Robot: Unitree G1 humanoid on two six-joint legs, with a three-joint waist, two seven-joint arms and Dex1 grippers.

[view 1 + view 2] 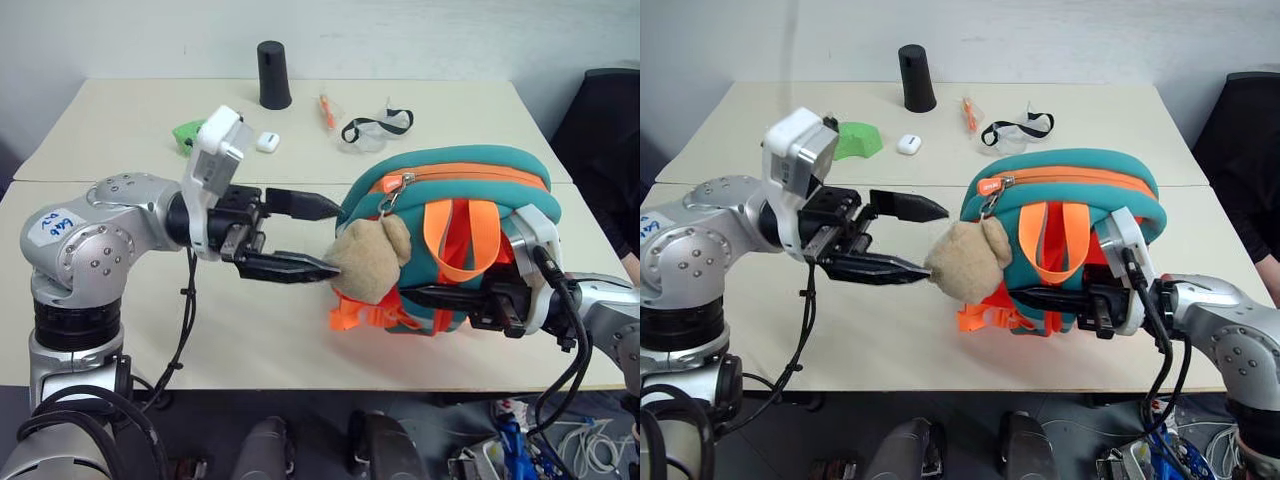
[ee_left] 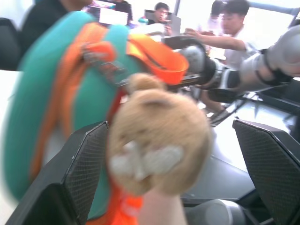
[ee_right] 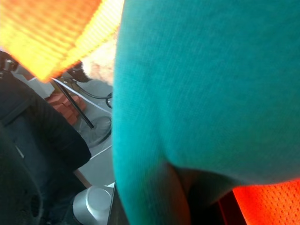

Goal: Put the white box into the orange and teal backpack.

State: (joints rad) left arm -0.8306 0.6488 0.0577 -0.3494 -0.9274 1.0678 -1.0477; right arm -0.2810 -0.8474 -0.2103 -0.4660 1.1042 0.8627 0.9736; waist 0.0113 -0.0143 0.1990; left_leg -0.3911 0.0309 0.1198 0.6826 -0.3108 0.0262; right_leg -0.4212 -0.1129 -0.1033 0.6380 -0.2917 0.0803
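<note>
The orange and teal backpack stands on the table at right of centre, and its zipper looks closed. A tan plush toy hangs from the zipper pull. My left gripper is open and level, pointing at the backpack, with one finger above the toy and one touching its side. The left wrist view shows the toy between the spread fingers. My right gripper is shut on the backpack's lower front, among the orange straps. The white box is in view.
At the back of the table stand a black cylinder, a small white earbud case, a green object, clear goggles and an orange pen-like item. A person in dark clothes is at the right edge.
</note>
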